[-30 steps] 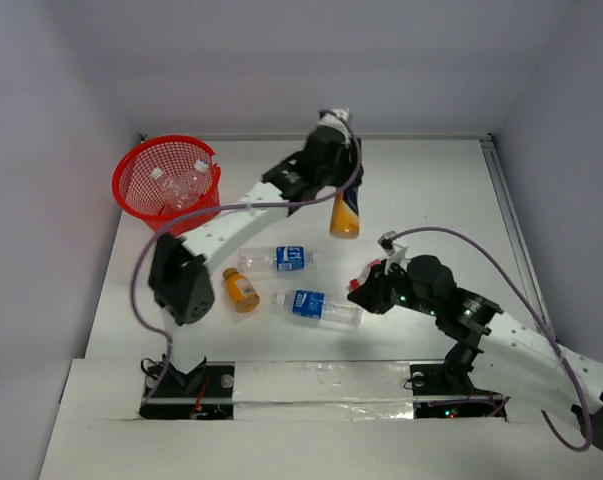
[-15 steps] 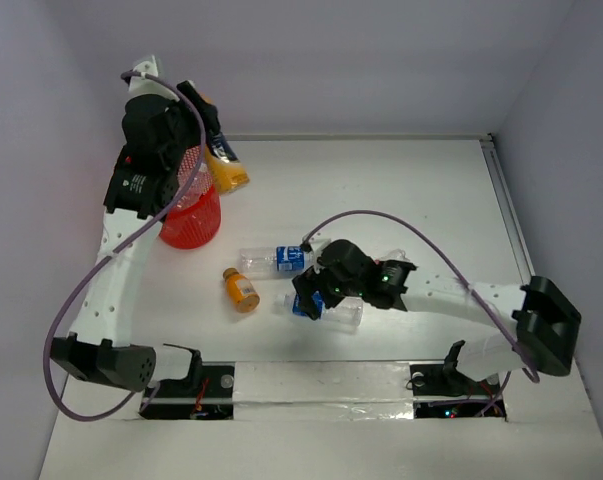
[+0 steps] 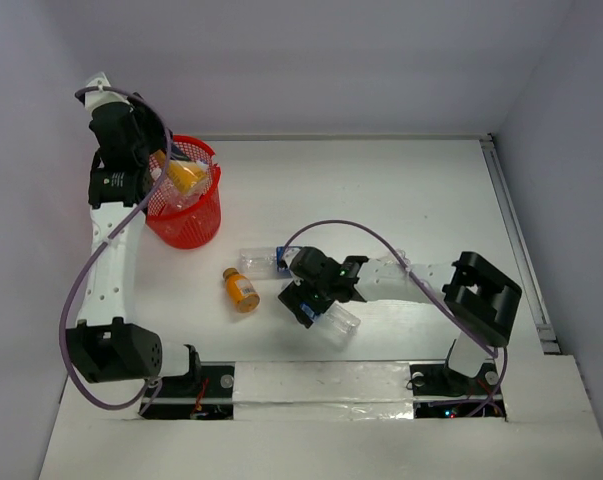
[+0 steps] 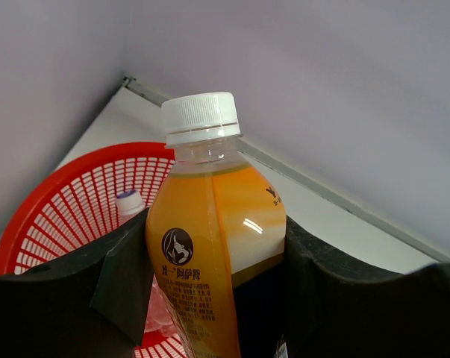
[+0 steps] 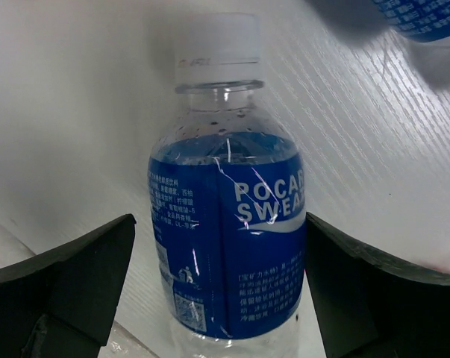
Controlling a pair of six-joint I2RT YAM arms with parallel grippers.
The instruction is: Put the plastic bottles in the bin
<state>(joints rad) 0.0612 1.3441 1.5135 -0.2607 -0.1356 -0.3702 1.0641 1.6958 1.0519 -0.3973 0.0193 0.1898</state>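
While left tool (image 4: 214, 257) clamps an orange bottle (image 4: 210, 216), open right tool (image 5: 219, 246) straddles blue-labelled bottle (image 5: 226, 194).

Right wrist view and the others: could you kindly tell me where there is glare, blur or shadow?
Right wrist: the Pocari Sweat bottle is sharp, the second blue-labelled bottle at the top corner softer. Left wrist: a small highlight on the orange drink bottle, dark fingers lacking detail. Top external: even light, soft shadows on the table.

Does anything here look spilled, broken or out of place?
Nothing spilled or broken. A small orange bottle and two blue-labelled bottles lie on their sides outside the red bin; the left tool holds a second orange bottle over it.
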